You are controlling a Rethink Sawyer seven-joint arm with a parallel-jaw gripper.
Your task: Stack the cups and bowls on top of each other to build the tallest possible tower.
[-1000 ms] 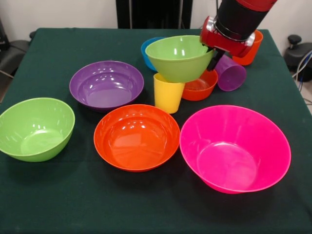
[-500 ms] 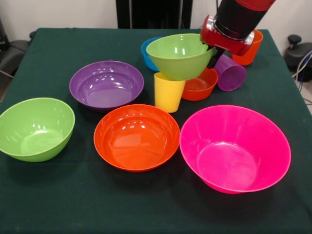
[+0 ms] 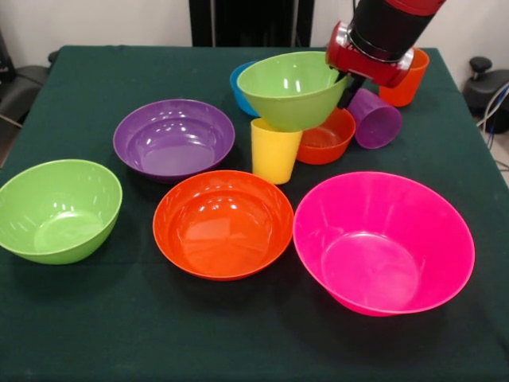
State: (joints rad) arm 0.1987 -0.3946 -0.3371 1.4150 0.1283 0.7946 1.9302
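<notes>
While the green table (image 3: 95, 334) carries most of the set, the lower half of the frame is crowded: a green bowl (image 3: 57, 210) at lower left, the purple bowl (image 3: 173, 138) above it, the large orange bowl (image 3: 223, 224) at centre, the pink bowl (image 3: 383, 241) at lower right. Upper centre is tighter — yellow cup (image 3: 273, 151) upright, small orange bowl (image 3: 326, 138) just right of it, blue bowl (image 3: 241, 82) partly hidden behind, purple cup (image 3: 374, 118) lying on its side, orange cup (image 3: 407, 79) at the far upper right beside the arm.

Second green bowl (image 3: 293, 89) hangs in the air, tilted, its base over the yellow cup's rim and the small orange bowl; whether it touches either cannot be told. The gripper (image 3: 347, 82) meets that bowl at its right rim, under the red wrist, and the bowl is carried there — fingers pinched on the rim, though the wrist hides most of them.

Against the frames before, the held bowl sits slightly higher in the frame. Nothing on the table has shifted.
</notes>
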